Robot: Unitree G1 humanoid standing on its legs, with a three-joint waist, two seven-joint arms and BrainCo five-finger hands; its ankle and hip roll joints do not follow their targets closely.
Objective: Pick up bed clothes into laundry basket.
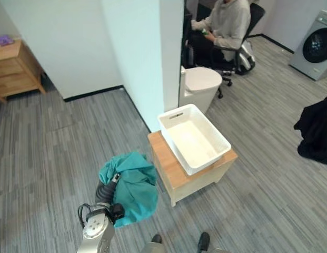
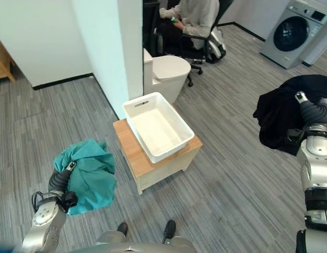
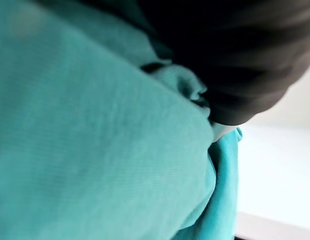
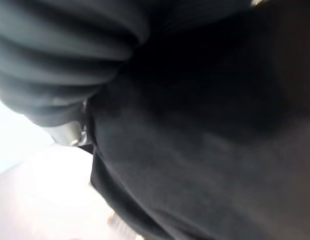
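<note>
My left hand (image 2: pixel 62 179), at seven o'clock, carries the teal cloth (image 2: pixel 89 176); my right hand (image 2: pixel 309 109), at three, the black one (image 2: pixel 279 118). Both sets of fingers are closed on their cloths. The basket (image 2: pixel 158 126) waits empty ahead on its stool (image 2: pixel 132 153).

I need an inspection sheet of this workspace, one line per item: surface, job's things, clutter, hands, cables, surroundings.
Surface: grey striped floor; low wooden stand in the middle.
Job's things: white laundry basket on the stand, nothing seen inside; teal cloth bundled at the left hand; black cloth bundled at the right hand.
Clutter: nothing seen on the floor near the stand.
Hands: left hand and right hand each show a dark ribbed cover against their cloth; fingers closed on the fabric.
Cables: nothing seen apart from the robot's own.
Surroundings: white wall corner, white lidded toilet, person on an office chair, washing machine, wooden drawers.
</note>
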